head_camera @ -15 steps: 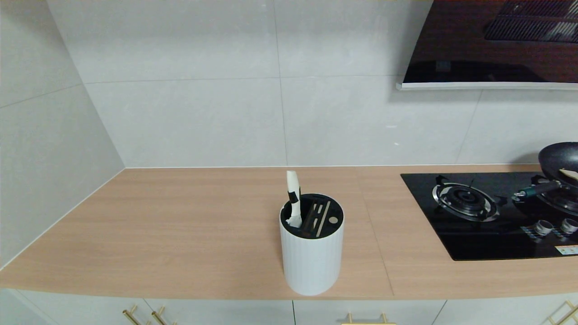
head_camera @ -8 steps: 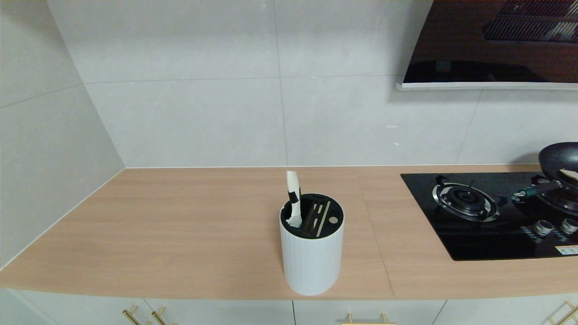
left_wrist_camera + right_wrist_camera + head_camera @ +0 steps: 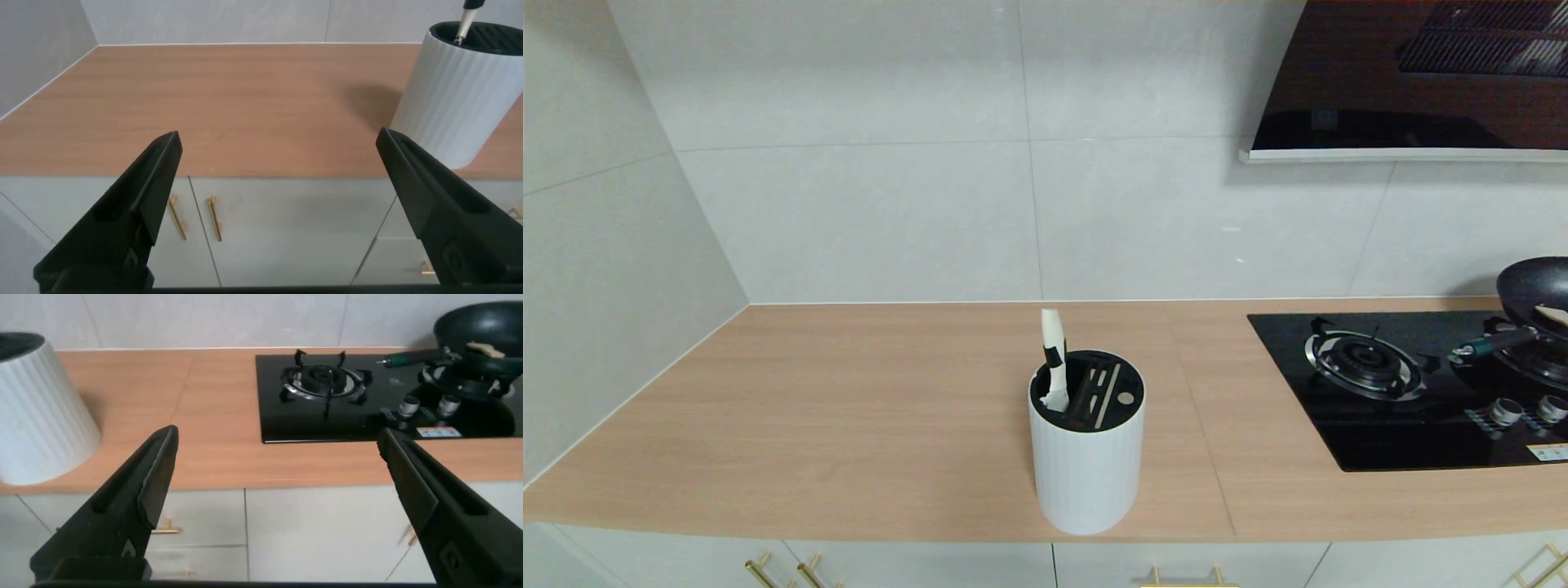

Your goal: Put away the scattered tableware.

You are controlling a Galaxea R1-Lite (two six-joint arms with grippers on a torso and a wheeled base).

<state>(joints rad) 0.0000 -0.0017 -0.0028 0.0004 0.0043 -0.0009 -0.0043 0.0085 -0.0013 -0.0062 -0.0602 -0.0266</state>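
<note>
A white ribbed holder [image 3: 1086,457] with a black slotted top stands near the front edge of the wooden counter [image 3: 866,425]. A white utensil with a black band [image 3: 1054,359] sticks upright out of its left side. The holder also appears in the left wrist view [image 3: 462,94] and the right wrist view [image 3: 37,408]. My left gripper [image 3: 278,151] is open, held off the counter's front edge, in front of the cabinet doors, with nothing between its fingers. My right gripper [image 3: 278,445] is open too, low before the counter, also holding nothing.
A black gas hob [image 3: 1413,384] sits at the counter's right, with a dark pan [image 3: 1535,298] on its far burner and knobs [image 3: 1507,411] at the front. A range hood [image 3: 1413,82] hangs above. White cabinet doors with gold handles [image 3: 214,219] lie below the counter.
</note>
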